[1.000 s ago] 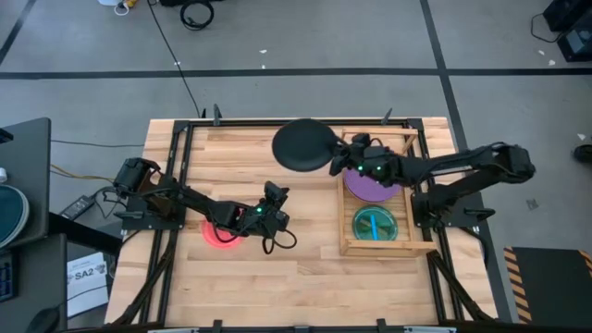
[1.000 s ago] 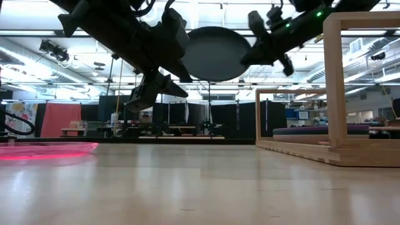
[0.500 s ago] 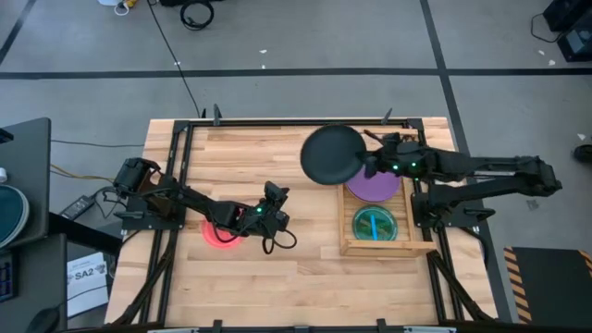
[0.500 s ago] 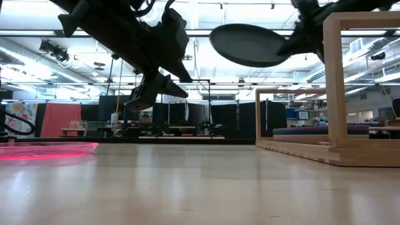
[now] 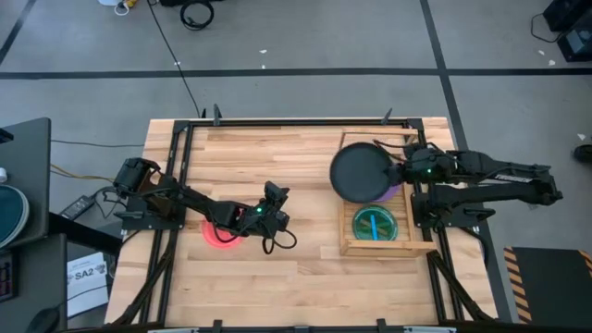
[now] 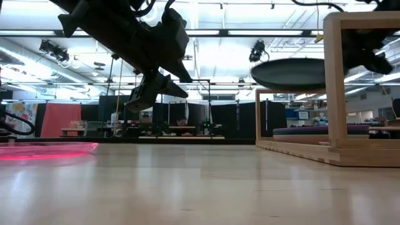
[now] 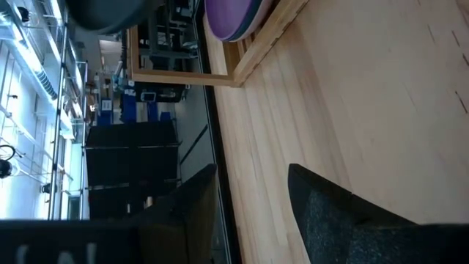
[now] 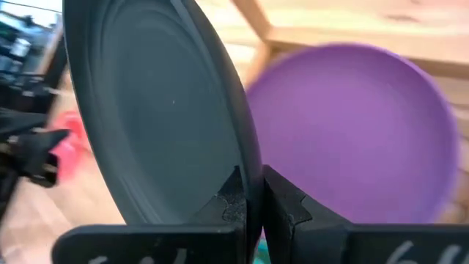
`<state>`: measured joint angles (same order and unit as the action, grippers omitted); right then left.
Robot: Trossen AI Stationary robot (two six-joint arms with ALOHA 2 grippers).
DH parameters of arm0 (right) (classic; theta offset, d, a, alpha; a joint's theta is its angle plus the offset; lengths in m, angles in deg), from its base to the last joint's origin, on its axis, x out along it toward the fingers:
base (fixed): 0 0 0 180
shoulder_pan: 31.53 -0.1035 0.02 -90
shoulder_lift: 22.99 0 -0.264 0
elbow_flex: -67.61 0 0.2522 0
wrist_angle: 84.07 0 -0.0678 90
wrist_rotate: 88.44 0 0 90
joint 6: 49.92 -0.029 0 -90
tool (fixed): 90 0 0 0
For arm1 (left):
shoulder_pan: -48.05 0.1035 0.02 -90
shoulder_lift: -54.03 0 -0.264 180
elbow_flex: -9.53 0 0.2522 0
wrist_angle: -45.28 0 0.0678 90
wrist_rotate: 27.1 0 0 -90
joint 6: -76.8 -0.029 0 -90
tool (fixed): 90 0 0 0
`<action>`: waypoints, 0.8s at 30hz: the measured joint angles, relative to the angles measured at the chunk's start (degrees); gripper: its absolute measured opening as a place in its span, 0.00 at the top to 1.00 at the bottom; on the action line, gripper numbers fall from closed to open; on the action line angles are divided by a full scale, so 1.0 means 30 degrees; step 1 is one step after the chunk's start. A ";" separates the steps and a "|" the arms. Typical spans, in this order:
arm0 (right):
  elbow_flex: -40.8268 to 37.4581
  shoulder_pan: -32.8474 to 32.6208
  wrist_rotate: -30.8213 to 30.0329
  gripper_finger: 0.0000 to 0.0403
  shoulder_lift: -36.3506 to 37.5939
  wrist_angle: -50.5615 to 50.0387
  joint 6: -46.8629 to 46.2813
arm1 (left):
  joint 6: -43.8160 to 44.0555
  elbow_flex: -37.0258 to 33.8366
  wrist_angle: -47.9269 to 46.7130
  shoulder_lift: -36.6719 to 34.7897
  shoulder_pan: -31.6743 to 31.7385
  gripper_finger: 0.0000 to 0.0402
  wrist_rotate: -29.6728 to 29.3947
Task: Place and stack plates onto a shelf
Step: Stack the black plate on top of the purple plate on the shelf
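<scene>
Above the shelf [image 5: 348, 248], the right gripper [image 5: 403, 173] has carried its pinched dark teal plate [image 5: 360, 173] over the purple plate [image 5: 390, 193]; left gripper [image 5: 275, 192] stays wide.

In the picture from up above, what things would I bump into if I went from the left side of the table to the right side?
Red-pink plate → left gripper, hovering above the table → dark teal plate, pinched by its rim in the right gripper → right arm
</scene>
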<state>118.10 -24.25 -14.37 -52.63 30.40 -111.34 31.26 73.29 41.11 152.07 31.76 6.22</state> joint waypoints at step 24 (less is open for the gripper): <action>0.0000 0.0007 -0.2683 0.93 -0.0573 -0.5803 -0.5820 | -0.0003 0.0000 0.0000 0.0022 0.0000 0.57 0.1209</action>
<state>118.10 -24.22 -22.42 -54.34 12.99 -128.80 31.25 73.29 41.11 152.13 31.76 9.84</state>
